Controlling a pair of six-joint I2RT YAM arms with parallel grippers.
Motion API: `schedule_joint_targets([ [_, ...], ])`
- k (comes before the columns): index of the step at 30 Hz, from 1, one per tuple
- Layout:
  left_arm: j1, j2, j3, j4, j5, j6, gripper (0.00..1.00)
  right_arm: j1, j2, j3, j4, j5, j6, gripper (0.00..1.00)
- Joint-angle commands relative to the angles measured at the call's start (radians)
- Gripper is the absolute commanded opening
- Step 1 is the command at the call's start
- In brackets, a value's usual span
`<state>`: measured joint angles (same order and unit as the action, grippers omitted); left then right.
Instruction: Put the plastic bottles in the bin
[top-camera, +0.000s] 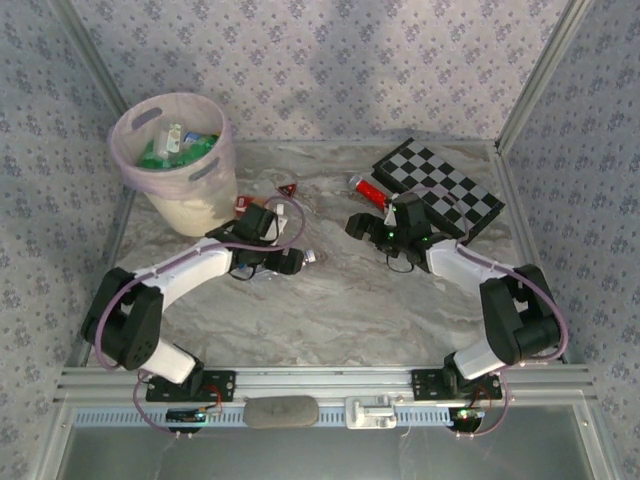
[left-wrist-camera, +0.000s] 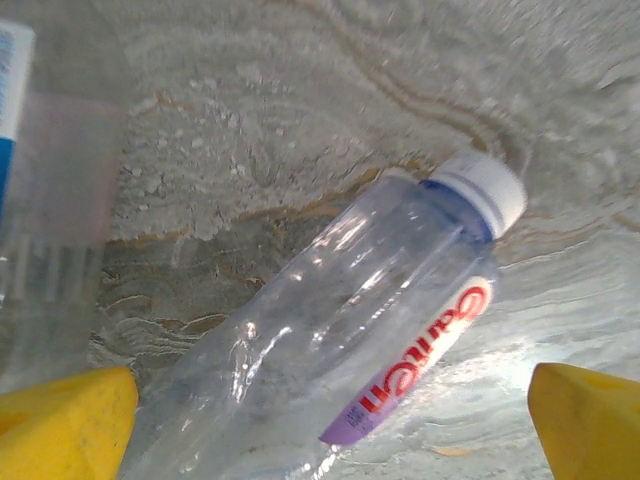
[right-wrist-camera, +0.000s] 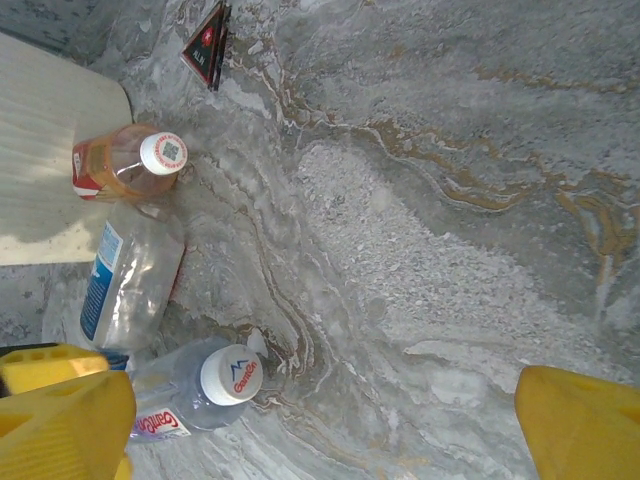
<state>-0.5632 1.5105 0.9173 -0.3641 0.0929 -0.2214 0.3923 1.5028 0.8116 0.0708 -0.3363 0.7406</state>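
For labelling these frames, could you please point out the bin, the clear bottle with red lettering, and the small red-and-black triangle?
bin (top-camera: 170, 187), top view, front wall.
clear bottle (left-wrist-camera: 350, 330), left wrist view, mid-body.
red-and-black triangle (right-wrist-camera: 207, 45), right wrist view, its face.

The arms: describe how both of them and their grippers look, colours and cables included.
The left arm and right arm match: white shells over the links, bulky black joints and bases, pale lilac cables looping alongside. The left gripper and right gripper each have a black head and two blunt yellow fingertips.
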Motion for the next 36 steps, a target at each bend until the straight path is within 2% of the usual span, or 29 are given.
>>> schedule_joint_targets([
  [1,-0.006,0.043,0.009,-0.02,-0.007,0.002,1.0,0.012,0.021,0.045,-0.009,0.009,0.012,0.99],
  [12,-0.106,0.118,0.044,-0.099,-0.065,0.031,0.98,0.016,0.049,0.043,0.019,-0.005,0.023,0.99],
  [14,-0.11,0.133,0.046,-0.105,-0.07,0.029,0.93,0.015,0.051,0.04,0.023,-0.012,0.022,0.99],
  [20,-0.113,0.151,0.053,-0.099,-0.074,0.016,0.64,0.007,0.041,0.022,0.035,-0.023,0.022,0.99],
  [23,-0.116,0.126,0.06,-0.092,-0.086,0.008,0.54,0.0,0.028,0.006,0.049,-0.024,0.025,0.99],
  [30,-0.113,-0.015,0.088,-0.069,-0.154,-0.033,0.5,-0.016,0.016,-0.023,0.085,-0.032,0.029,0.99],
  [36,-0.078,-0.128,0.18,-0.038,-0.167,-0.055,0.49,-0.026,0.023,-0.036,0.135,-0.057,0.032,0.99],
])
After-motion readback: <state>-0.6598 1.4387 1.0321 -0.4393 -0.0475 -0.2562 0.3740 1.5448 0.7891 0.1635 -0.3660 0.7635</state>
